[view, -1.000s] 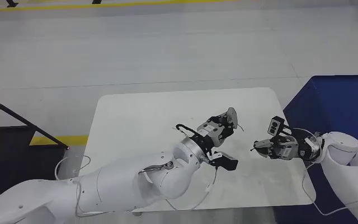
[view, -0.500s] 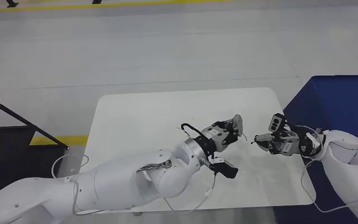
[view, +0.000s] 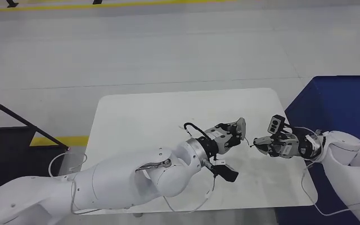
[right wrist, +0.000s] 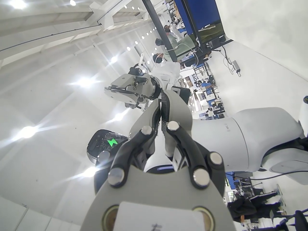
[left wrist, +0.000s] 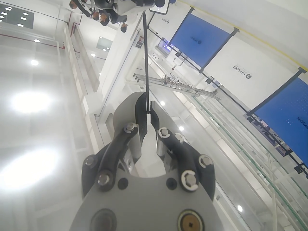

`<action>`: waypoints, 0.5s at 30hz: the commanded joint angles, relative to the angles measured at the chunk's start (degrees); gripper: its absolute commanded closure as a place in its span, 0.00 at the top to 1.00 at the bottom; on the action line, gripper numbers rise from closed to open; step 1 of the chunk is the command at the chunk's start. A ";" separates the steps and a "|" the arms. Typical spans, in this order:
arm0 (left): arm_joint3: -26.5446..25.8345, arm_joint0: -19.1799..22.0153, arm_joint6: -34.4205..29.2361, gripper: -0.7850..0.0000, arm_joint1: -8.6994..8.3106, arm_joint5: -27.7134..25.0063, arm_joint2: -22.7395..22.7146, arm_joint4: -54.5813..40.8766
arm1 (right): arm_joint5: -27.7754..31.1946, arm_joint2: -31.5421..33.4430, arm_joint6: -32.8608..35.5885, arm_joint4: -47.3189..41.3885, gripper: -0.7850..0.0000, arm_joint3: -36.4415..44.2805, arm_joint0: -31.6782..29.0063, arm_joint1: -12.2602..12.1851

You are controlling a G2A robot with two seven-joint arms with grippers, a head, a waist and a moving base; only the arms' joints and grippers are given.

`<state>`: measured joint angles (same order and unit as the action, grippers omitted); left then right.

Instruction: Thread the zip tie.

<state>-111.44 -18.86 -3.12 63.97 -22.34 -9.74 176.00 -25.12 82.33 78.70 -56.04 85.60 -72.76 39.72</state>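
1. Gripping one end of the zip tie [left wrist: 145,61] above the table [view: 140,124], fingers of the left gripper [left wrist: 148,102] closed on it; right gripper [right wrist: 160,103] fingers pressed shut on a separate small black piece.
2. Risk of buckling or slipping from the grip — caused by pushing along so thin a strap.
3. Seen as a straight strap from the left wrist; hidden behind closed fingers from the right wrist.

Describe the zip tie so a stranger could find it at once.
Over the white table, the left tool faces the right tool. The zip tie sticks out from the left one toward the right: a thin, straight black strip, unlike the bulky grey fingers.
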 commanded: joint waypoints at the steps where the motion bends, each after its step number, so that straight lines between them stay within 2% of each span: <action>1: -0.03 0.12 0.24 0.00 -0.04 -0.08 0.00 0.00 | -0.11 -0.01 -0.18 0.02 0.00 0.33 -0.07 0.03; 15: -0.13 0.28 1.47 0.00 -0.28 -0.25 0.00 0.00 | 0.12 0.77 -1.65 0.01 0.00 2.18 -0.85 0.23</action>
<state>-111.55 -18.60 -1.73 63.71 -22.65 -9.74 176.00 -24.99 83.01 77.16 -56.03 87.73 -73.55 39.95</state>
